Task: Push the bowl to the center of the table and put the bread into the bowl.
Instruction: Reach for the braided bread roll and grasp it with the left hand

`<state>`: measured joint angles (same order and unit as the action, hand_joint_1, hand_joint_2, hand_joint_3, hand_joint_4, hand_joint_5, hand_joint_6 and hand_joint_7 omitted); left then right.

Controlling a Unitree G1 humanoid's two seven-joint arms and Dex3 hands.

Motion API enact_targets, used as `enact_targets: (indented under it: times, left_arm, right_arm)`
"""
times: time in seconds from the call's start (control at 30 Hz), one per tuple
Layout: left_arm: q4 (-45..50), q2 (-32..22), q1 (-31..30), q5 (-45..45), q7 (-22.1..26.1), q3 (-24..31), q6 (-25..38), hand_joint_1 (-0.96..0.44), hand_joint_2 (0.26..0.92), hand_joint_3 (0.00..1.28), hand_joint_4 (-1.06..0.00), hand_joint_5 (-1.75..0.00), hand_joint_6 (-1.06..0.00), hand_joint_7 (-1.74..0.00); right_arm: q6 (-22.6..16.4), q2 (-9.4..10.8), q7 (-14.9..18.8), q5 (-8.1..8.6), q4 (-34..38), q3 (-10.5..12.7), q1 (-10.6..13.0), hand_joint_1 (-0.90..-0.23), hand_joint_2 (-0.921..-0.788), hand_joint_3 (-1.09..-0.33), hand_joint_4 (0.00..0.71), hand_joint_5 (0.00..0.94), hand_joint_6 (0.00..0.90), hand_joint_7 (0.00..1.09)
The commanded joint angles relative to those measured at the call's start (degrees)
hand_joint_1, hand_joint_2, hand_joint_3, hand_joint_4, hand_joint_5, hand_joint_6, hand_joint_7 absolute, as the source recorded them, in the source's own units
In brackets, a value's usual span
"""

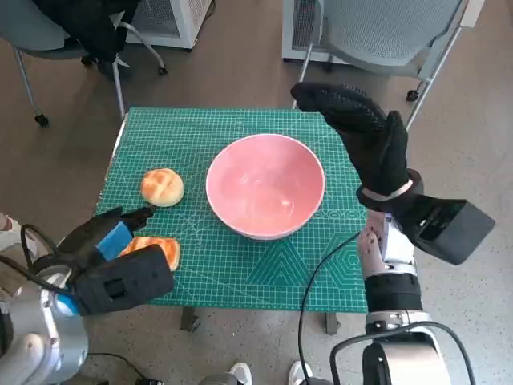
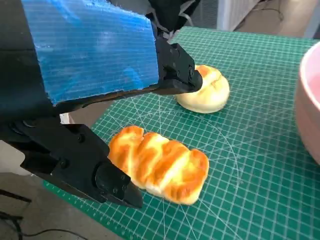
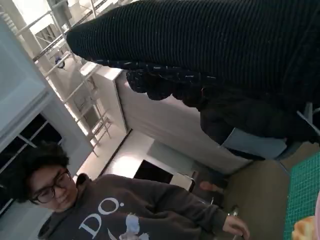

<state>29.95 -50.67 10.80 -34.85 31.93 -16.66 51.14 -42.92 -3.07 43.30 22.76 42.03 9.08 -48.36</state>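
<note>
Bowl: the pink bowl (image 1: 265,196) sits about mid-table on the green cutting mat (image 1: 240,277), so the pushing step looks done (a judgement from its place only).
Bread: 2 pieces lie on the robot's left part of the mat, both outside the bowl; the long glazed loaf (image 2: 159,164) is nearer the robot, the round bun (image 2: 205,92) lies beyond it, apart from it.
Left hand: the left hand (image 1: 108,250) is spread wide and holds nothing; in the left wrist view one finger (image 2: 107,182) is at the loaf's near end, close enough that I cannot tell if it touches, and the other finger (image 2: 177,70) reaches past the loaf to the bun's edge.
Key relation: the loaf lies between the fingers, its long axis running roughly across the line from one finger to the other, so closing would likely catch it across its width.
Right hand: the right hand (image 1: 365,132) hangs raised beside the bowl's right rim, fingers extended, empty.
Nearer hand: the left, clearly.
Carry direction: the bowl lies to the loaf's right, near.
</note>
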Motion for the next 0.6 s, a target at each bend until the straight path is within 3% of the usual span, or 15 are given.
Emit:
enact_targets:
  times: [0.03,0.6]
  left_arm:
    - [-2.39,1.41,1.62,-1.88,0.09,-1.43,-1.0,0.01,0.714,0.01,-0.19,0.0,-0.35,-0.01]
    - [-14.02,5.58,5.88,-4.57,0.42,-4.37,-5.27,-0.04,0.716,0.01,-0.19,0.0,-0.37,-0.01]
  right_arm:
    - [0.66,0.16,0.54,0.47,0.36,0.24,0.27,-0.702,-0.921,-0.814,0.063,0.0,-0.001,0.3]
    - [0.57,0.11,0.58,0.35,0.21,0.17,0.65,-0.709,-0.921,-0.813,0.063,0.0,-0.001,0.3]
